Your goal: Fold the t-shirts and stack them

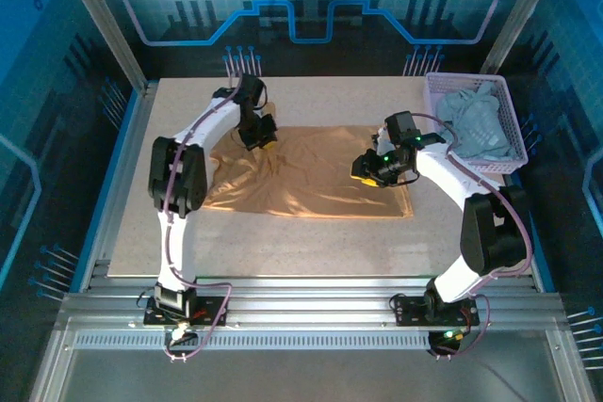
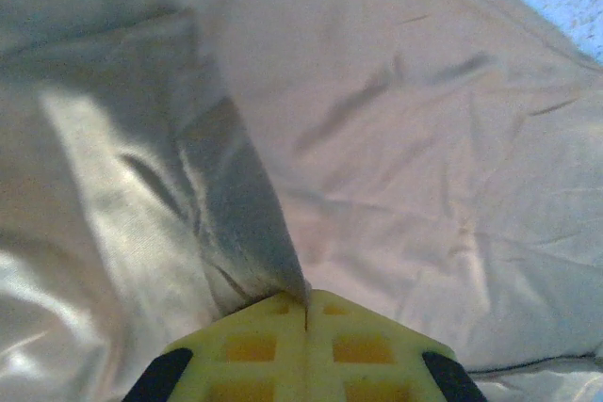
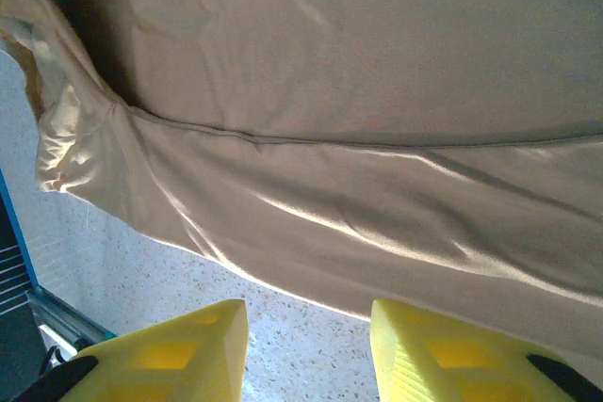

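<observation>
Tabletop (image 1: 283, 251) bears tan t-shirt (image 1: 311, 185), left jaws pinching it

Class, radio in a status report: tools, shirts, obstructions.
Left tool shut on tan shirt. Right tool open by its edge. Grey shirt in basket. No obstruction seen.

A speckled beige table (image 1: 311, 247) is seen under blue-tinted light. A tan t-shirt (image 1: 311, 181) is spread flat across its middle, bunched and creased toward the left side. A lavender mesh basket (image 1: 510, 115) is set at the far right corner.
</observation>
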Robot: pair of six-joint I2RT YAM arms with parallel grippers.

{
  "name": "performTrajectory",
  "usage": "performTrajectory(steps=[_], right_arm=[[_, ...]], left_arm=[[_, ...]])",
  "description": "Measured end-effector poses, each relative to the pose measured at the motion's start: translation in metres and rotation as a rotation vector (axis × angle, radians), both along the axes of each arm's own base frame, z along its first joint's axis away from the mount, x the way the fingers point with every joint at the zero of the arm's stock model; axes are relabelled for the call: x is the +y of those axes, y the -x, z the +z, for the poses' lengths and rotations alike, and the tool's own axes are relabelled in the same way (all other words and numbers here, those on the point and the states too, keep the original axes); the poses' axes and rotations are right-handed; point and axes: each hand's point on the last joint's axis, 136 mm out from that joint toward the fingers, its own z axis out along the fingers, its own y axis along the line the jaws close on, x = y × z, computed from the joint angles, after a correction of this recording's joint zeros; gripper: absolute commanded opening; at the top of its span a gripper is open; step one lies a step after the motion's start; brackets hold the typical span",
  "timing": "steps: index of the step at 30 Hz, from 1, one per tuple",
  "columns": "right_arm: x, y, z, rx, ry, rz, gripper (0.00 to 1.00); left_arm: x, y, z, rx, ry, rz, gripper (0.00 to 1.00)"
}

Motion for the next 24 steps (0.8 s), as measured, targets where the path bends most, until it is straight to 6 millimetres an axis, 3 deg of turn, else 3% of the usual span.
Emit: performTrajectory(steps=[2, 3, 4, 5, 6, 9, 12, 15, 18, 21, 24], right_arm=[[0.0, 0.0, 0.0, 0.0, 0.0, 0.0, 0.4], [0.0, 0.001, -0.001, 0.001, 0.0, 0.0, 0.41], [0.0, 0.001, -0.001, 0.004, 0.001, 0.0, 0.41], [0.0, 0.002, -0.002, 0.006, 0.002, 0.0, 0.41], [0.0, 0.002, -0.002, 0.007, 0.002, 0.0, 0.41], [0.0, 0.002, -0.002, 0.007, 0.002, 0.0, 0.4], [-0.001, 0.002, -0.002, 0.006, 0.002, 0.0, 0.39], [-0.003, 0.001, -0.004, 0.007, 0.018, -0.01, 0.37], [-0.015, 0.002, -0.011, 0.036, 0.05, -0.052, 0.28], [-0.037, 0.003, -0.028, 0.109, 0.083, -0.121, 0.28], [-0.054, 0.009, -0.053, 0.215, 0.145, -0.156, 0.3]], left_arm=[[-0.01, -0.004, -0.009, 0.017, 0.015, -0.017, 0.11], [-0.014, -0.004, -0.012, 0.026, 0.018, -0.026, 0.25], [-0.017, -0.005, -0.015, 0.033, 0.021, -0.033, 0.47], [-0.021, -0.006, -0.018, 0.04, 0.025, -0.041, 0.59], [-0.023, -0.007, -0.018, 0.042, 0.025, -0.044, 0.61], [-0.027, -0.005, -0.017, 0.043, 0.022, -0.055, 0.62], [-0.02, 0.003, -0.012, 0.026, -0.003, -0.049, 0.55], [0.001, 0.03, 0.0, 0.033, -0.038, 0.001, 0.44], [0.032, 0.064, 0.012, 0.064, -0.034, 0.1, 0.36], [0.066, 0.092, -0.001, 0.13, -0.037, 0.218, 0.26], [0.095, 0.121, -0.033, 0.247, -0.067, 0.333, 0.21]])
